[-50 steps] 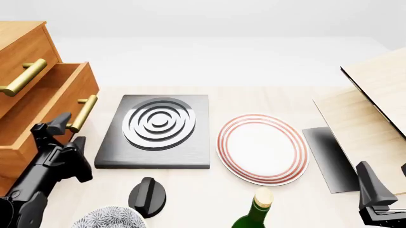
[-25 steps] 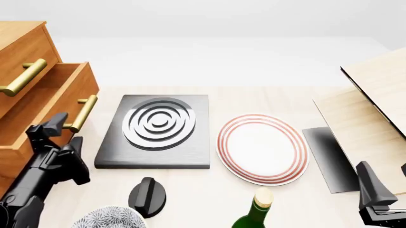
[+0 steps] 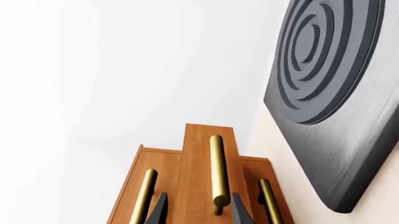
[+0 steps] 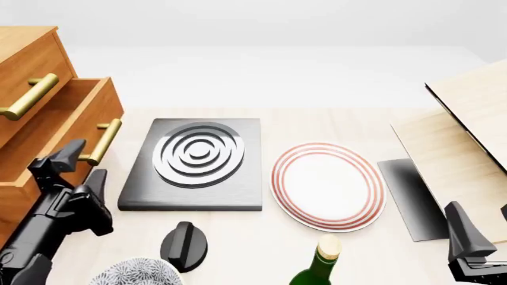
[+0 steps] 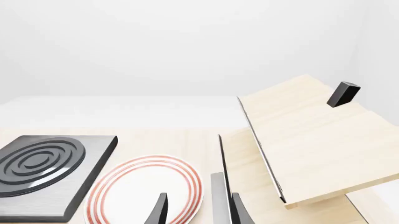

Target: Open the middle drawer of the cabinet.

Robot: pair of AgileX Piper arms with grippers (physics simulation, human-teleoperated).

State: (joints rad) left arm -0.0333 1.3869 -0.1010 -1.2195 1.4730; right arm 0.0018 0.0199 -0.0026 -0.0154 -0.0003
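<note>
Left claw (image 3: 199, 212) tips flank middle drawer (image 3: 209, 163) brass handle (image 3: 217, 170), apparently not touching; cabinet (image 3: 163, 186) behind.

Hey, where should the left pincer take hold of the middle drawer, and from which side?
Grip the brass bar handle on the front of the middle drawer, near its middle. The bar stands off the wood on posts, so fingers fit either side. Come straight at the drawer's front face, as the left pincer is lined up in its wrist view, fingers straddling the bar.

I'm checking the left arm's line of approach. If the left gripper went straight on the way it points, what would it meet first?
Most likely the brass handle of the middle drawer: it sits between the left gripper's open fingertips, dead ahead, though depth is unclear.
</note>
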